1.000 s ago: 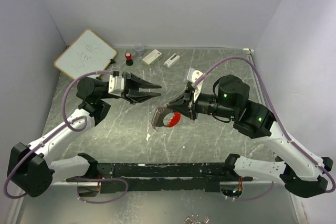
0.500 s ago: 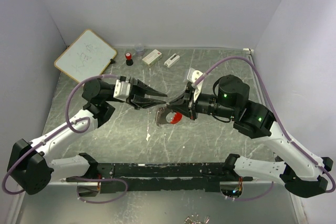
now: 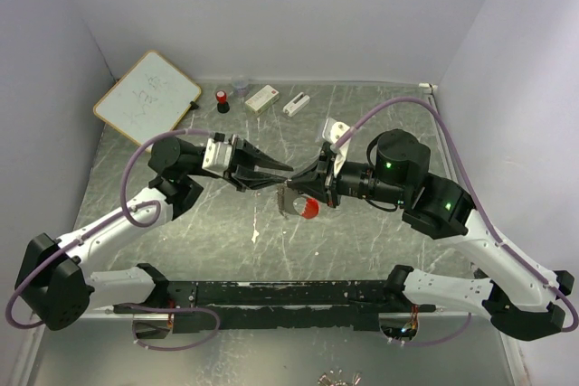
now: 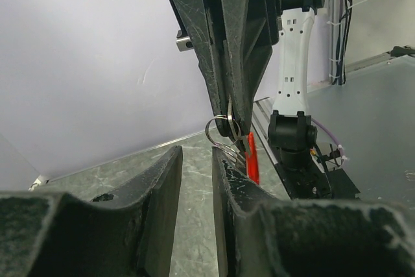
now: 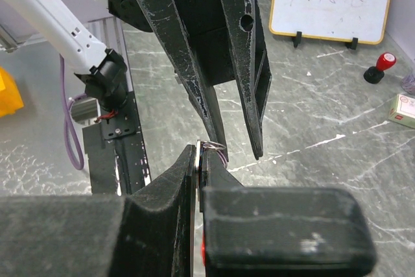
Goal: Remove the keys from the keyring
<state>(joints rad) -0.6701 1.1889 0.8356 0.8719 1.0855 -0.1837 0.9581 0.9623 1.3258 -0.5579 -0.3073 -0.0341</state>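
Keyring [image 3: 308, 210] hangs clamped in the closed right pincer [image 3: 296, 193], held clear of the marbled table [image 3: 217, 241], apparently so the left pincer [image 3: 285, 176], fingers parted just opposite, can take its metal loop.

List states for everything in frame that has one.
keyring: lifted, pinched by its metal loop, red clip hanging
right gripper: shut on keyring
left gripper: open, tips beside keyring, not gripping
whiteboard: propped upright, written on
red-handled stamp: upright
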